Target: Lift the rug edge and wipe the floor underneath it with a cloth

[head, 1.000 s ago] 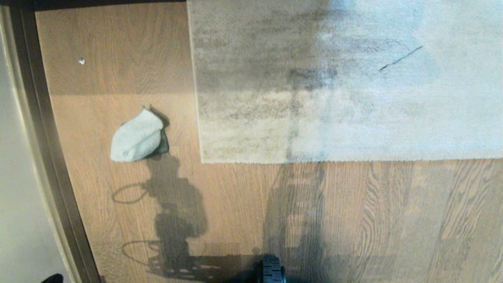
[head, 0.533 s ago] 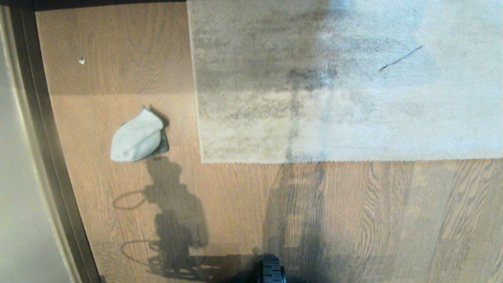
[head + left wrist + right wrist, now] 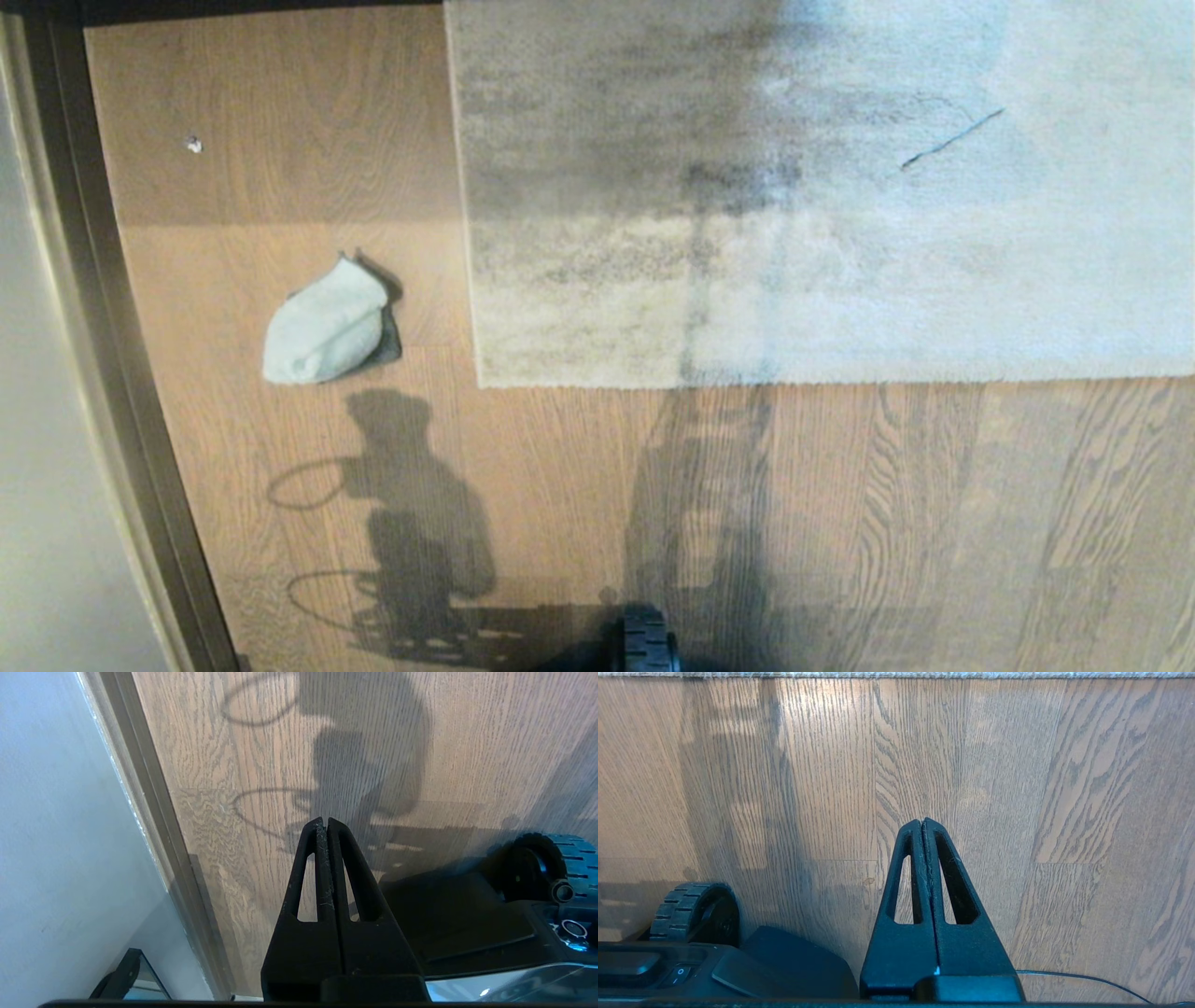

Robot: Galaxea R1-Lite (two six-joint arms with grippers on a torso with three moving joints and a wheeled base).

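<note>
Both grippers hang low near the base, jaws pressed together, empty: left gripper, right gripper. Judged step: fetch the cloth, left of centre frame on the floor; spread jaws first. The rug edge lies flat, centre-right. Baseboard runs down the left.

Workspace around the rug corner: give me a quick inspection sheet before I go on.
Surface: wood-plank floor, shadowed by the robot.
Job's things: cloth bunched on the floor beside the rug edge, apart from it; rug lies flat, grey smudges.
Clutter: small white speck on the floor.
Grippers: left gripper shut, empty, above bare floor near the baseboard; right gripper shut, empty, above bare floor.
Cables: thin cable in the right wrist view.
Surroundings: pale wall; robot's wheel.
</note>
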